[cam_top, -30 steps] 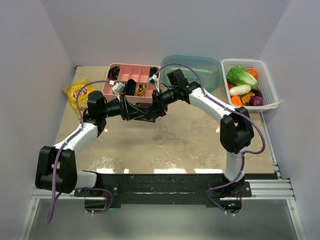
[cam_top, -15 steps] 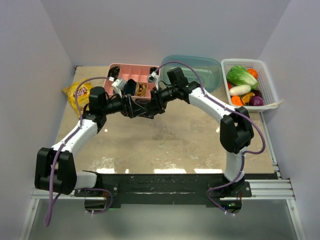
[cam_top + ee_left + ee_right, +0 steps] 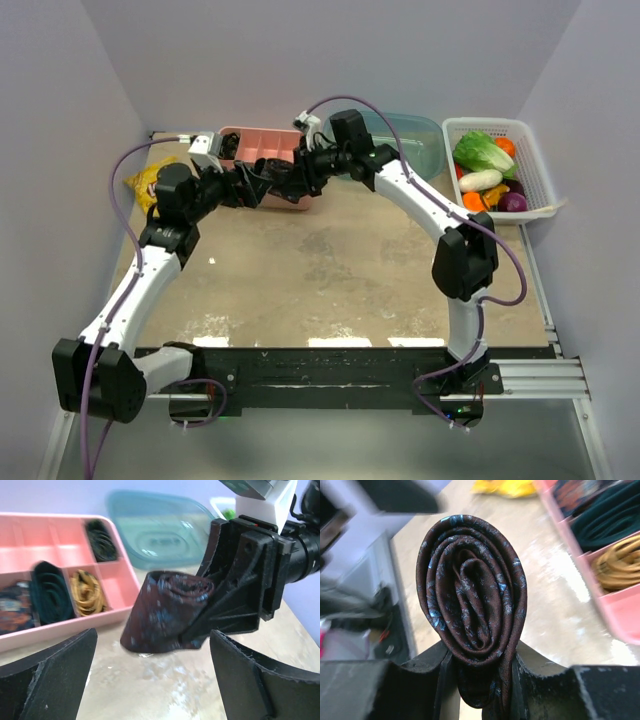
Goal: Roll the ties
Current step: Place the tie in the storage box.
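Note:
A dark brown-maroon tie (image 3: pixel 470 595) with pale blue flecks is rolled into a tight coil. My right gripper (image 3: pixel 480 665) is shut on its lower end, and the coil stands up between the fingers. In the left wrist view the same roll (image 3: pixel 165 610) hangs well above the table, beside the pink tray (image 3: pixel 112 580). My left gripper (image 3: pixel 155 680) is wide open, a little to the left of the roll and not touching it. From above, both grippers meet at the tray's front edge: the left (image 3: pixel 262 183), the right (image 3: pixel 300 178), the tie (image 3: pixel 284 188) between them.
The pink tray (image 3: pixel 262 150) holds other rolled ties: dark green (image 3: pixel 47 592), mustard (image 3: pixel 87 592) and black (image 3: pixel 102 540). A teal tub (image 3: pixel 400 140) stands to the right of it, with a white basket of vegetables (image 3: pixel 500 165) at the far right. A yellow snack bag (image 3: pixel 148 180) lies at the left.
My left gripper has opened and let go of the roll, and the left arm has swung out to the left. The right gripper has carried the roll back towards the tray.

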Action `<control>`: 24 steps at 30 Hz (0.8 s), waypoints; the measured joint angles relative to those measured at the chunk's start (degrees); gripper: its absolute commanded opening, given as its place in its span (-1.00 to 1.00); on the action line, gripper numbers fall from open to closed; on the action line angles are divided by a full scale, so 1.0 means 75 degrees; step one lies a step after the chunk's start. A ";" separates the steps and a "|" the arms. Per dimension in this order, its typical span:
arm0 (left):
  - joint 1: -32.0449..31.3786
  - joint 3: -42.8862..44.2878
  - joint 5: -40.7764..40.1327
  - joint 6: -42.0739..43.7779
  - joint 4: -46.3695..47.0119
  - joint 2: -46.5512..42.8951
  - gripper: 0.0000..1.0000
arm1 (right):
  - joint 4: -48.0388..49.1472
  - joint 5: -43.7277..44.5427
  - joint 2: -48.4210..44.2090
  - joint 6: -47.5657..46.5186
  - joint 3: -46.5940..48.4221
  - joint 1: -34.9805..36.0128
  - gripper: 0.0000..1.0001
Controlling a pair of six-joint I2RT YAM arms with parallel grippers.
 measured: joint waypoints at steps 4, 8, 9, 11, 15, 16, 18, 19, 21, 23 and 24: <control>0.0000 0.0015 -0.1087 0.0064 -0.0189 -0.0393 1.00 | 0.0099 0.1230 0.0481 0.0466 0.0697 0.0000 -1.00; 0.0000 0.0017 -0.1673 0.0192 -0.0338 -0.0449 1.00 | 0.0207 0.2498 0.0842 0.0973 0.1020 0.0000 -1.00; 0.0000 0.0015 -0.1786 0.0207 -0.0411 -0.0449 0.99 | 0.0242 0.2795 0.0953 0.1122 0.1105 -0.0003 -1.00; 0.0000 0.0017 -0.1970 0.0265 -0.0568 -0.0452 1.00 | 0.0373 0.3381 0.1201 0.1413 0.1303 0.0000 -1.00; 0.0000 0.0017 -0.2168 0.0341 -0.0731 -0.0452 1.00 | 0.0682 0.4348 0.1722 0.1976 0.1530 -0.0003 -1.00; 0.0000 0.0015 -0.2186 0.0350 -0.0743 -0.0452 0.99 | 0.0778 0.4546 0.1848 0.2113 0.1539 -0.0003 -1.00; 0.0000 0.0015 -0.2212 0.0367 -0.0758 -0.0452 0.99 | 0.0883 0.4881 0.2078 0.2340 0.1545 0.0000 -1.00; 0.0000 0.0015 -0.2229 0.0385 -0.0764 -0.0452 1.00 | 0.0938 0.5097 0.2226 0.2483 0.1565 0.0003 -1.00; 0.0000 0.0015 -0.2232 0.0391 -0.0769 -0.0452 1.00 | 0.0956 0.5426 0.2468 0.2672 0.1644 0.0023 -1.00; 0.0000 0.0012 -0.2235 0.0391 -0.0781 -0.0452 0.99 | 0.0947 0.5735 0.2634 0.2812 0.1696 0.0055 -1.00; 0.0000 0.0009 -0.2235 0.0391 -0.0790 -0.0452 1.00 | 0.0933 0.5893 0.2696 0.2873 0.1696 0.0076 -1.00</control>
